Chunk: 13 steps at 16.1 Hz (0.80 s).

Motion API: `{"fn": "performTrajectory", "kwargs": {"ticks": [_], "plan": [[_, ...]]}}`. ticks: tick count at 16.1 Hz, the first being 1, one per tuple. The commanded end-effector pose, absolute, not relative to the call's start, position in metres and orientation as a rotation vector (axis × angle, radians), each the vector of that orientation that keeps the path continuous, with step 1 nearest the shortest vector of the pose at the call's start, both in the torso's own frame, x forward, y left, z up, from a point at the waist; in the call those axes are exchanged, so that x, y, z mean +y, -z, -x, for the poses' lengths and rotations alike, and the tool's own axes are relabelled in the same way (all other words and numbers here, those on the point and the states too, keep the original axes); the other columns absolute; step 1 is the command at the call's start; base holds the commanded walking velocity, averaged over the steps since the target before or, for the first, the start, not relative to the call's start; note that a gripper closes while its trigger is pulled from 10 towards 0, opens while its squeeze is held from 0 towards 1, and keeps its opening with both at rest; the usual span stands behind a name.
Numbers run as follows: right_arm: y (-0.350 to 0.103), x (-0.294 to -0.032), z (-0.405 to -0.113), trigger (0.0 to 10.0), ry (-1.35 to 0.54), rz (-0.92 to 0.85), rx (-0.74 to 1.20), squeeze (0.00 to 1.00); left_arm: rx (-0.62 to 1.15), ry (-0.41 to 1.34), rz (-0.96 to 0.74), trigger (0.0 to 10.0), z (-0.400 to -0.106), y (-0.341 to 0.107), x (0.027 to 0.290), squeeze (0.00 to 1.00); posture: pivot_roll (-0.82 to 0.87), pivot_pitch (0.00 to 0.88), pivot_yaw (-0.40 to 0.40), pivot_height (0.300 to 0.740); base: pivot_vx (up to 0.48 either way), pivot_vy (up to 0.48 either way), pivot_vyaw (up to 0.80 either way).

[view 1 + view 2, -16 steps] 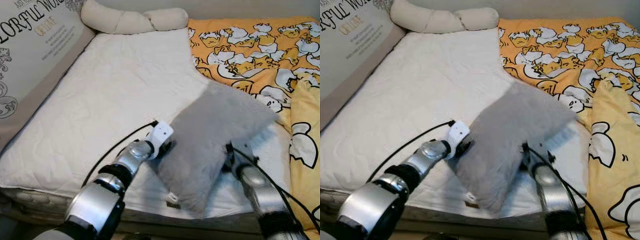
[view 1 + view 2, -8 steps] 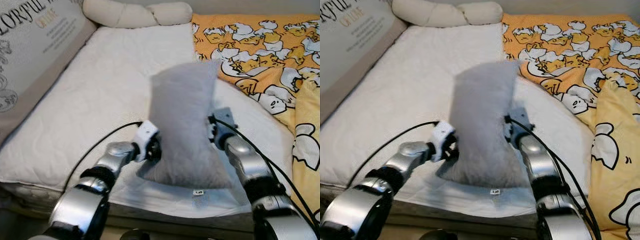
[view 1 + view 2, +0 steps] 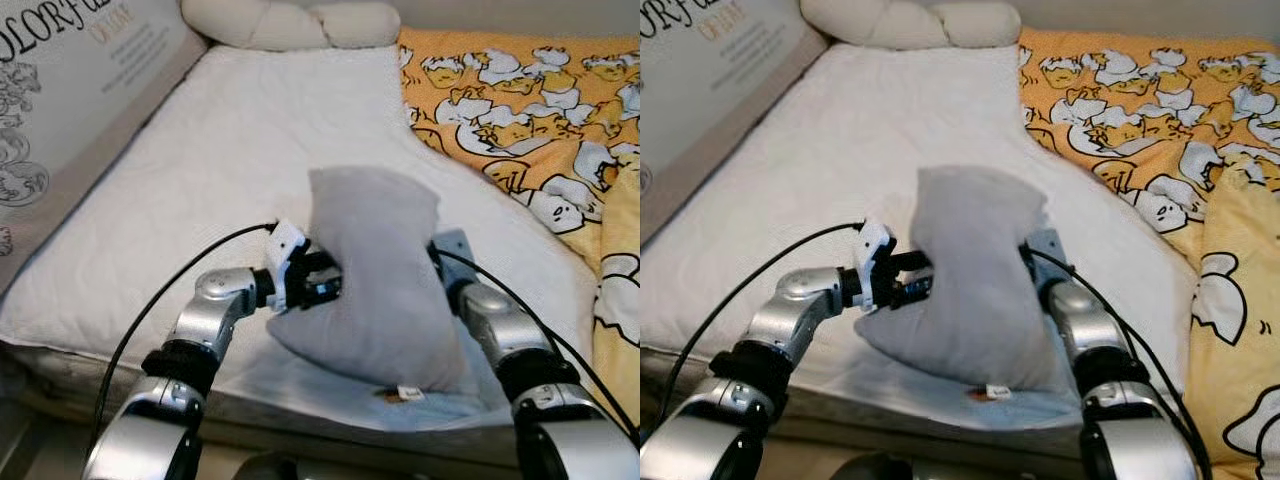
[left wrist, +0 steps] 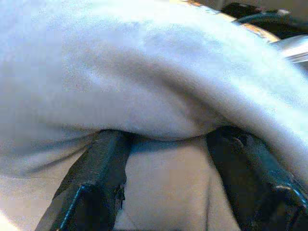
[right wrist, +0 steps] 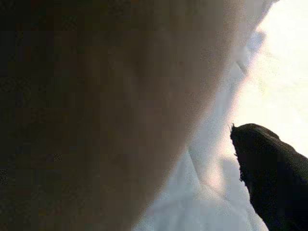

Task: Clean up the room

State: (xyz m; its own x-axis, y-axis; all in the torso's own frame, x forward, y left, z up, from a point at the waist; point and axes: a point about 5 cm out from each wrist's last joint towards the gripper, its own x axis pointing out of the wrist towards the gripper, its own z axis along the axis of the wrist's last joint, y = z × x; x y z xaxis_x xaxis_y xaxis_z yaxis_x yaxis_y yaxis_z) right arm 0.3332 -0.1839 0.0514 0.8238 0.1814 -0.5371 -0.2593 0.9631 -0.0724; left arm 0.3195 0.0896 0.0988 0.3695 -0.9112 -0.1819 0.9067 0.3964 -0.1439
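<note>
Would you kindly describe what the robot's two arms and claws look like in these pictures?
Both arms are silver metal in rounded segments with black bands at the joints. A thin black cable loops along each. The left claw sits behind a white wrist bracket; the right claw sits behind a grey one. The fingers are long, black and matte.

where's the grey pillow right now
The grey pillow stands near the front edge of the white mattress, pressed between the left gripper and the right arm, left of the orange duvet.
</note>
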Motion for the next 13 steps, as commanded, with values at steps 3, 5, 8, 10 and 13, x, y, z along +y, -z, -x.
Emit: {"fn": "performTrajectory", "kwargs": {"ticks": [3, 5, 8, 10, 13], "plan": [[-0.049, -0.194, -0.331, 10.0, -0.23, 0.15, 0.56, 0.0, 0.321, 1.218, 0.039, 10.0, -0.309, -0.095, 0.08, 0.0, 0.0, 0.0, 0.032, 0.74, 0.0, 0.0, 0.0], [-0.045, -0.217, -0.322, 10.0, -0.173, 0.146, 0.546, 1.0, 0.314, 1.045, -0.029, 10.0, -0.318, -0.09, 0.106, 1.0, -0.01, 0.0, 0.06, 0.74, 0.0, 0.0, 0.0], [-0.047, -0.233, -0.317, 10.0, -0.127, 0.117, 0.525, 1.0, 0.35, 0.876, -0.044, 10.0, -0.329, -0.089, 0.142, 1.0, -0.02, 0.0, 0.085, 0.74, 0.0, 0.0, 0.0], [-0.051, -0.246, -0.315, 10.0, -0.099, 0.065, 0.491, 1.0, 0.325, 0.751, -0.076, 10.0, -0.337, -0.093, 0.162, 1.0, -0.02, 0.0, 0.088, 0.74, 0.0, 0.0, 0.0], [-0.057, -0.258, -0.313, 10.0, -0.078, -0.001, 0.466, 1.0, 0.28, 0.637, -0.038, 10.0, -0.347, -0.101, 0.179, 1.0, -0.01, 0.0, 0.085, 0.74, 0.0, 0.0, 0.0]]}}
